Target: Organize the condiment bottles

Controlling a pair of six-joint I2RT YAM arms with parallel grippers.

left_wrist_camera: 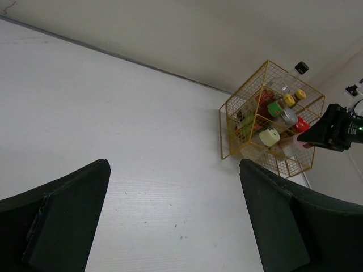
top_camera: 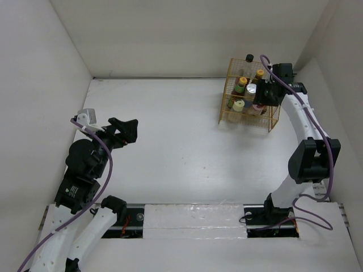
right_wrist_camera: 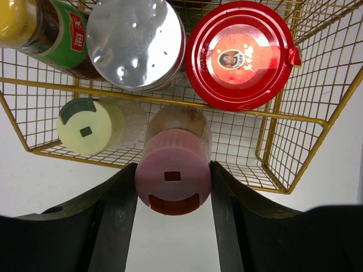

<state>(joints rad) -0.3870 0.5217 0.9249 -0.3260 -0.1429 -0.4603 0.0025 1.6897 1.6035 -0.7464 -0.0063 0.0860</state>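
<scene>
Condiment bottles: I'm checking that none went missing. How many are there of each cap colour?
yellow-capped bottles: 2
silver-capped bottle: 1
red-lidded jar: 1
cream-capped bottle: 1
pink-capped bottle: 1
black-capped bottle: 1
Total: 7

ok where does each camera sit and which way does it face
Top external: above and behind the bases, looking down on the table; both arms show, left tool, right tool at the rack.
Left wrist: on the left arm, facing across the table to the rack; its own fingers at the bottom.
Right wrist: looking down into the rack; its fingers grip the pink-capped bottle.
Shared: all see the rack.
</scene>
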